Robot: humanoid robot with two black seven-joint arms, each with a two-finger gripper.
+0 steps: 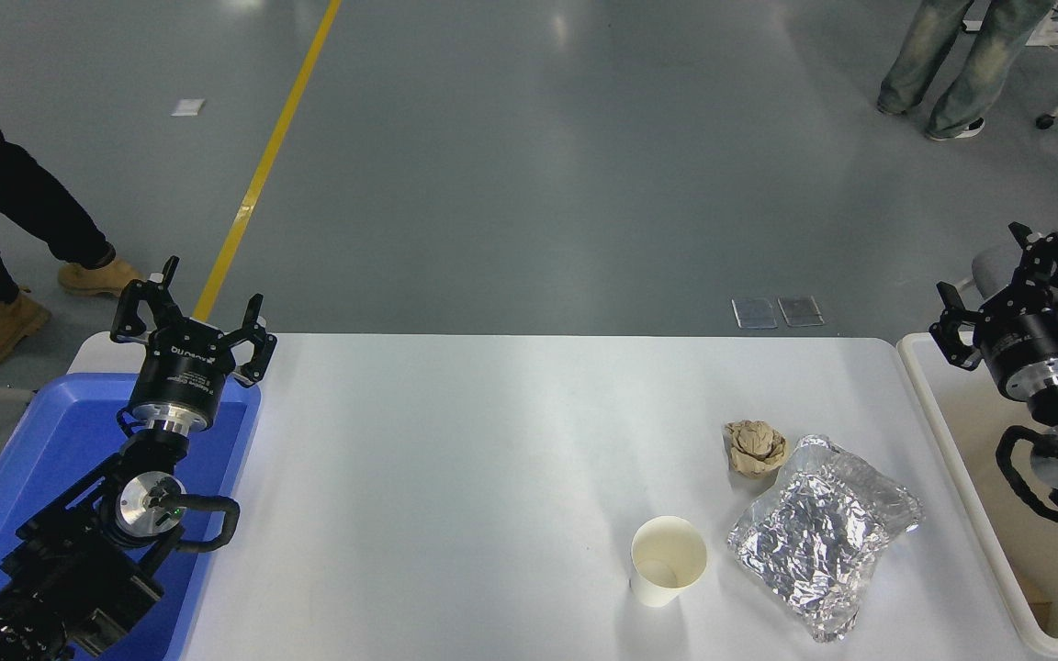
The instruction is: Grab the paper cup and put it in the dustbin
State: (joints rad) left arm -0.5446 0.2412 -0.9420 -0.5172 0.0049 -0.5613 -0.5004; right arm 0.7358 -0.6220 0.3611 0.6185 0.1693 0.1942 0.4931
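1. One paper cup (668, 560) stands upright on the white table (455, 477), near the front edge, right of centre. It is cream-white, tapered, with a rolled rim and an open mouth.
2. One crumpled brown paper ball (754, 447) lies beyond the cup and to its right.
3. One crinkled silver foil sheet (818, 532), reflective and irregular in outline, lies just right of the cup and touches the paper ball's right side.
4. One dustbin (961, 477), off-white plastic with a rounded rim and deep walls, sits against the table's right edge, partly cut off by the picture's edge.
5. One blue plastic tray (51, 450), rectangular, sits at the table's left end.
6. Two black grippers are present. The left gripper (194, 312) is parked above the tray's far corner, fingers spread wide, holding nothing. The right gripper (1011, 275) hangs above the dustbin's far end, fingers spread, holding nothing.
7. White lettering on the left gripper's body is too small to read.
8. Two persons' legs show on the grey floor beyond the table.
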